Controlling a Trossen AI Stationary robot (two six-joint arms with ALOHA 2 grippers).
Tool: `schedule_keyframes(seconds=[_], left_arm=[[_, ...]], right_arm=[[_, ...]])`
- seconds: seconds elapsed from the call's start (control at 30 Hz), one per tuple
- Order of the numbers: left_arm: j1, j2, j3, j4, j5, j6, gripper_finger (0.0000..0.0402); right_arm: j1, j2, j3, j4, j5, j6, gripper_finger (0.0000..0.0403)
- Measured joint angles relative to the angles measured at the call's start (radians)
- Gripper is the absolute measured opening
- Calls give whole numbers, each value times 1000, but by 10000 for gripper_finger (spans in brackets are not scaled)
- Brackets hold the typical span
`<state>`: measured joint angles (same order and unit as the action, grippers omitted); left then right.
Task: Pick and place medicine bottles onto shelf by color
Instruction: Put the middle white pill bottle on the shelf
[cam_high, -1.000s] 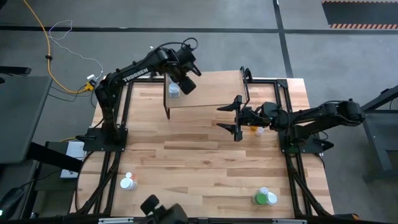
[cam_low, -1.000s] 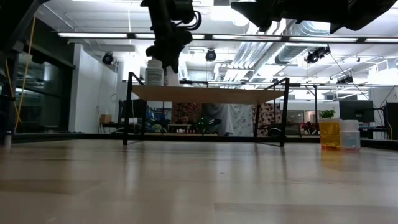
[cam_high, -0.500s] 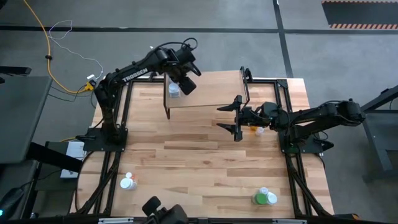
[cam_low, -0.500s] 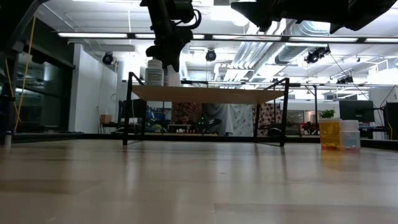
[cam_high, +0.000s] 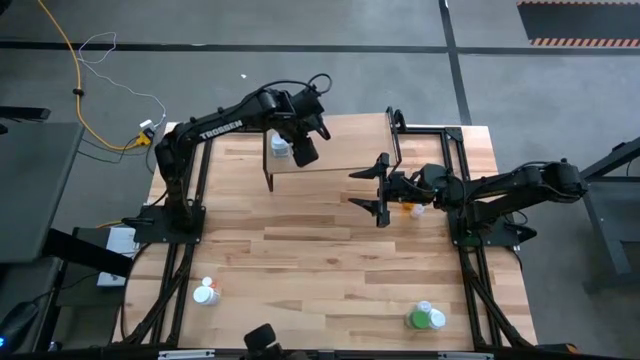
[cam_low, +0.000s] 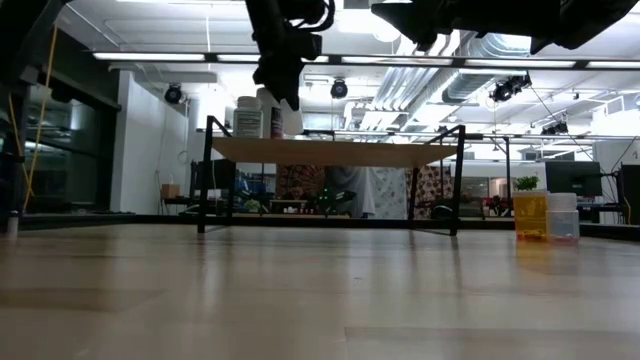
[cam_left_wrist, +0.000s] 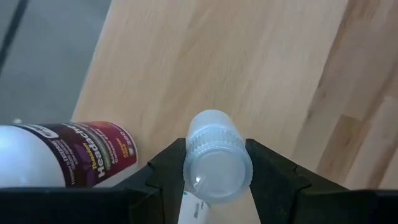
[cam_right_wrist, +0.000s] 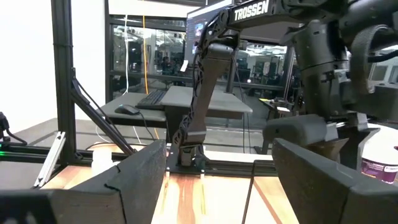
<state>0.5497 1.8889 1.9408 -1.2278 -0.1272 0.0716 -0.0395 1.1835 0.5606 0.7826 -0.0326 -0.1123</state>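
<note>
Left gripper (cam_high: 299, 140) placing a white bottle (cam_left_wrist: 217, 165) on the shelf (cam_high: 350, 143), left end.

Its fingers are closed on the bottle just under the cap; it sits beside a second bottle (cam_left_wrist: 65, 152) standing there. Next move, likely: open and lift clear without knocking the neighbour. The wrist view shows the grip; the low view shows both bottles at board level. Right gripper (cam_high: 381, 190) waits open, right of the shelf.

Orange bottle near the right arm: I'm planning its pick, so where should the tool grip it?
Probably grip the orange bottle round its body, coming down from above: it stands upright, and a pale bottle crowds one side.
</note>
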Motion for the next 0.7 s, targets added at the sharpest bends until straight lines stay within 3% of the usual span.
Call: schedule_keyframes(seconds=[0.27, 0.7], left_arm=[[-32, 0, 0, 3, -12, 150, 140], [-33, 66, 2, 27, -17, 238, 140]], right_arm=[[0, 0, 0, 0, 0, 0, 284], [0, 0, -1, 0, 0, -1, 284]])
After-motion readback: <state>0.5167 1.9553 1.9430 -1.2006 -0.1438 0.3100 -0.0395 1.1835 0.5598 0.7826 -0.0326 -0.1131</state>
